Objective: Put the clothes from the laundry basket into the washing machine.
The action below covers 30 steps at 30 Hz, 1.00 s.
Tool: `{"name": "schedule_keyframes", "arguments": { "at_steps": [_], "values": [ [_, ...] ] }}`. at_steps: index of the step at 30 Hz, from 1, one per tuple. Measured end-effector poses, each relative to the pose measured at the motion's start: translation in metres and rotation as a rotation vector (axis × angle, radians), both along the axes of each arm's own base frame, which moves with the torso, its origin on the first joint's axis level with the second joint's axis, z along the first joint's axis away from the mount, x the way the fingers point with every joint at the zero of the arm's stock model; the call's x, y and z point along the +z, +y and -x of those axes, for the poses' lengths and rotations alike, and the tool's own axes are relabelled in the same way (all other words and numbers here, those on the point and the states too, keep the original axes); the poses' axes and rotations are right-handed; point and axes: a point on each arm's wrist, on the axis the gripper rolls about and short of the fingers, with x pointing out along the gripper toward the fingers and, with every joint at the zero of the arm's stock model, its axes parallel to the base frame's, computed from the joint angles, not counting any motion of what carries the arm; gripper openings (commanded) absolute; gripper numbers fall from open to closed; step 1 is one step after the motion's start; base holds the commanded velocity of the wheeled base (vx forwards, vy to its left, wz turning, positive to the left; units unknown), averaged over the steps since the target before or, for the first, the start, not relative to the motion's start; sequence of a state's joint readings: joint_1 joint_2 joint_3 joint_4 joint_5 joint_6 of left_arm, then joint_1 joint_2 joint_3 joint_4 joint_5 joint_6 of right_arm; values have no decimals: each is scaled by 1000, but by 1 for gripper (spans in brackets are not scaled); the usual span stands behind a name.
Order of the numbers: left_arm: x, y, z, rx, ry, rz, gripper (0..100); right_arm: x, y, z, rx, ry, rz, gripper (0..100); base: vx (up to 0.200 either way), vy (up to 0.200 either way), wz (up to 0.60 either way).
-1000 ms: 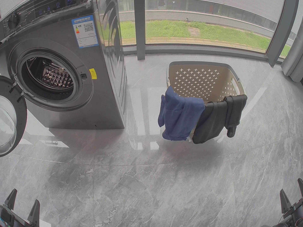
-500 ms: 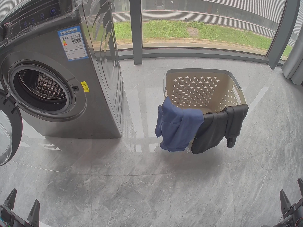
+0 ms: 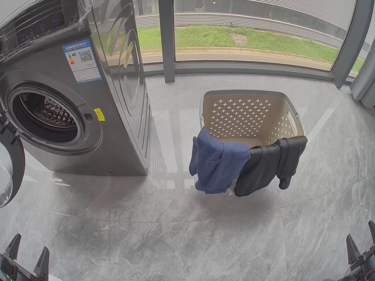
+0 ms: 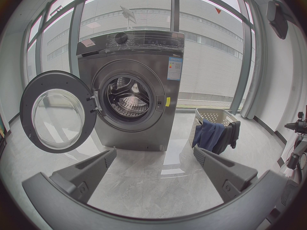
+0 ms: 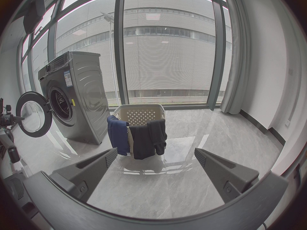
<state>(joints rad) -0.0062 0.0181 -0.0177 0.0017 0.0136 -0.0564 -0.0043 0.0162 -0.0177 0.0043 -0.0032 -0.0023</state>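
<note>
- Head view showed the clothes draped over the near rim of the laundry basket [image 3: 250, 93], hanging down its outer wall towards the floor [image 3: 175, 231].
- A blue garment [image 3: 218, 164] hung at the end of that rim nearer the washing machine [image 3: 117, 98].
- A black garment [image 3: 258, 170] hung just beside the blue one, their edges touching.
- A second dark piece [image 3: 290, 157] lay over the basket's corner farthest from the machine, touching the black garment.
- The basket was beige with star-shaped holes in its walls. It stood upright on the floor, beside the washing machine but apart from it.
- The washing machine's round door [image 3: 9, 168] stood swung wide open, and the metal drum [image 3: 54, 114] showed through the opening.
- The left gripper [image 3: 29, 248] sat low at the near edge of the scene, well apart from both the basket and the machine. Its fingers were spread wide with nothing between them, and the left wrist view looked at the open drum.
- The right gripper [image 3: 360, 231] sat low on the other side, likewise well apart from the basket. Its fingers were spread wide and held nothing, and the right wrist view looked at the basket.
- Behind the basket ran a tall window [image 3: 250, 20], with a pale curtain [image 3: 365, 82] at its far right.
</note>
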Motion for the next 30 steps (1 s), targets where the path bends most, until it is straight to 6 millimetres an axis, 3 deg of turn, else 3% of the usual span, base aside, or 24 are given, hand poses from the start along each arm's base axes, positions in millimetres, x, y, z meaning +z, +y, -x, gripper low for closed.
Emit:
{"name": "schedule_keyframes", "arguments": {
  "at_steps": [5,17,26,30],
  "values": [
    [0,0,0,0,0,0,100,0,0,0,0,0,0,100,0,-200,0],
    [0,0,0,-1,0,0,100,0,0,0,0,0,0,100,0,0,0],
    [0,0,0,-1,0,0,100,0,0,0,0,0,0,100,200,0,0],
    [0,0,0,0,0,0,100,0,0,0,0,0,0,100,0,0,0]
  ]
}}
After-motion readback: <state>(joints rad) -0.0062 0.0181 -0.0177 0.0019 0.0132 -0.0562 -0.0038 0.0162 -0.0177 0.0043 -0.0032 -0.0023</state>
